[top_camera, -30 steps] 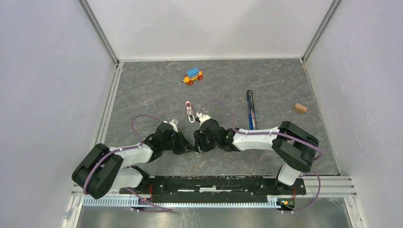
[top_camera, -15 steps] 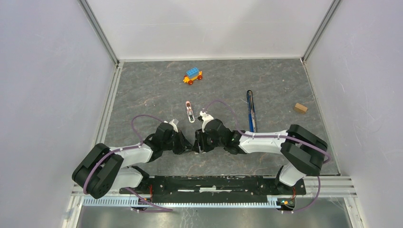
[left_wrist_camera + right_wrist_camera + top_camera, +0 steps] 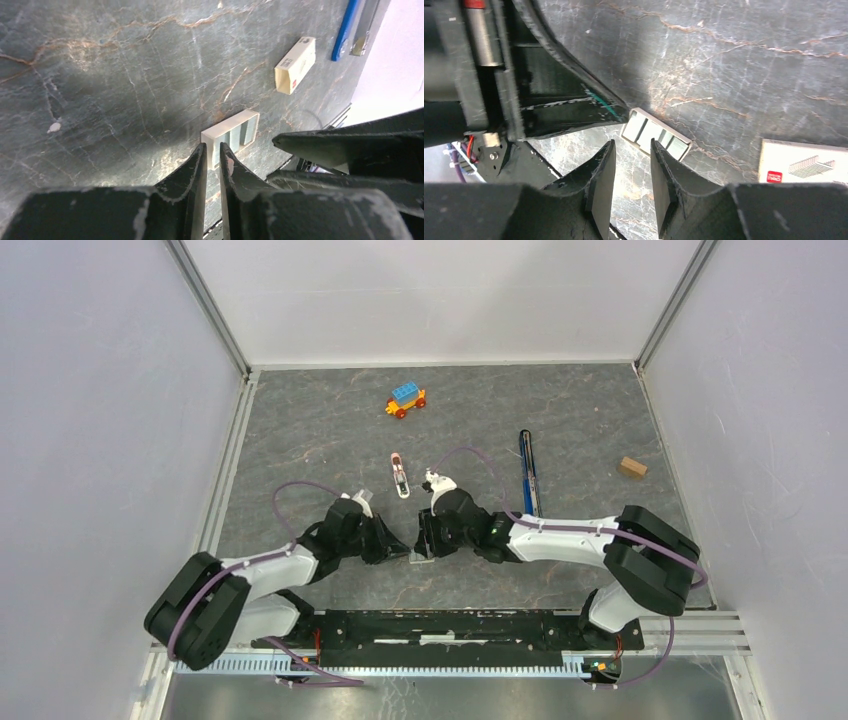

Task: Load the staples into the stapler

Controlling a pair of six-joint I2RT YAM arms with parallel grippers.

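Left gripper has its fingers drawn almost together, with only a thin slit between them. The tips sit at the end wall of a small white compartmented plastic tray, which seems to hold grey staple strips. Whether they pinch that wall I cannot tell. Right gripper hangs just short of the same tray, fingers apart and holding nothing. The tray lies close to the near edge, about midway along it.

Loading looks barely begun. The slim dark-blue plastic stapler with its black and silver rail lies untouched toward the right edge, running near to far, well apart from both grippers. No strip can be seen in its rail. A cream cardboard staple box with a red label lies between tray and stapler. Left to do, by my reading: lift out a strip, carry it over, seat it, close up.

The table is dark grey stone-look with rusty veins, boxed by plain white walls on three sides. Toward the far edge stands a blue-topped toy car with red wheels, and a small wooden block lies near the right edge.
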